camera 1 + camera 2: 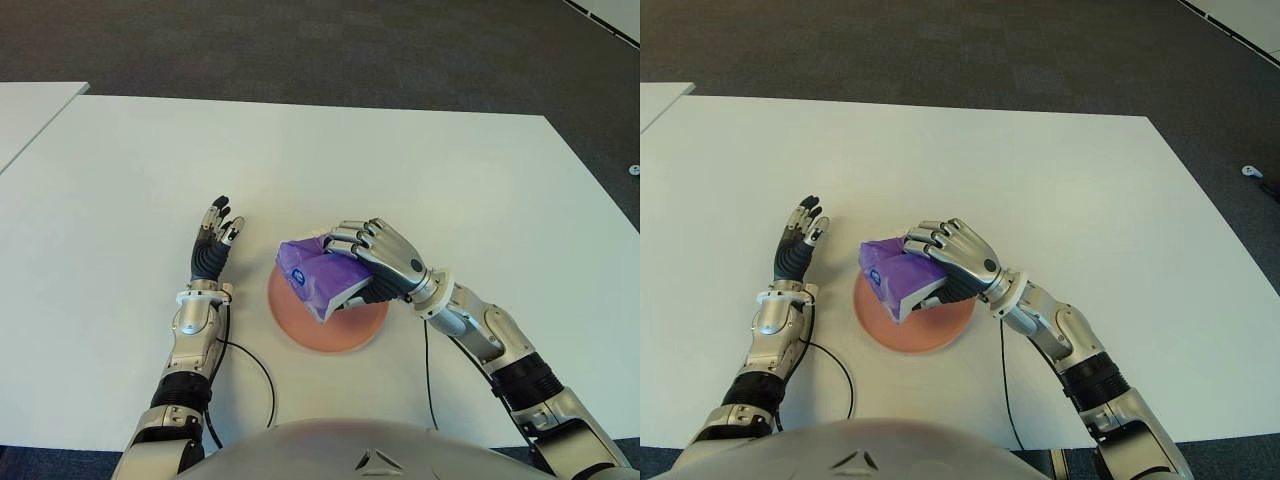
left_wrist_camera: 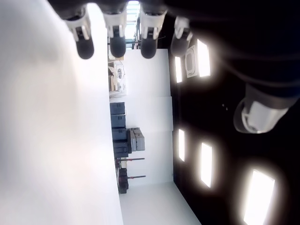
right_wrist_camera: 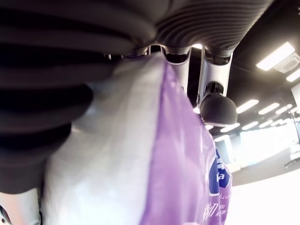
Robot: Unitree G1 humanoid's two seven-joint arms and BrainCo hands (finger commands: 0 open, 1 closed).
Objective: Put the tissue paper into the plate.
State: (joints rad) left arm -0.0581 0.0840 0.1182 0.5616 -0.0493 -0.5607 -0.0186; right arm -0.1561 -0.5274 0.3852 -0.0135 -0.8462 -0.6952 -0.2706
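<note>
A purple tissue pack (image 1: pixel 318 275) is held over the round pink plate (image 1: pixel 345 332) near the table's front edge. My right hand (image 1: pixel 375 262) is shut on the pack, fingers curled over its top, and reaches in from the right. In the right wrist view the purple and white wrapper (image 3: pixel 178 154) fills the space under the fingers (image 3: pixel 216 105). I cannot tell if the pack touches the plate. My left hand (image 1: pixel 212 250) shows to the left of the plate with fingers straight and nothing in it.
The white table (image 1: pixel 400 170) stretches wide behind and to both sides of the plate. A second white table (image 1: pixel 30 110) stands at the far left. Black cables (image 1: pixel 262 375) run along the front edge by each arm. Dark carpet lies beyond.
</note>
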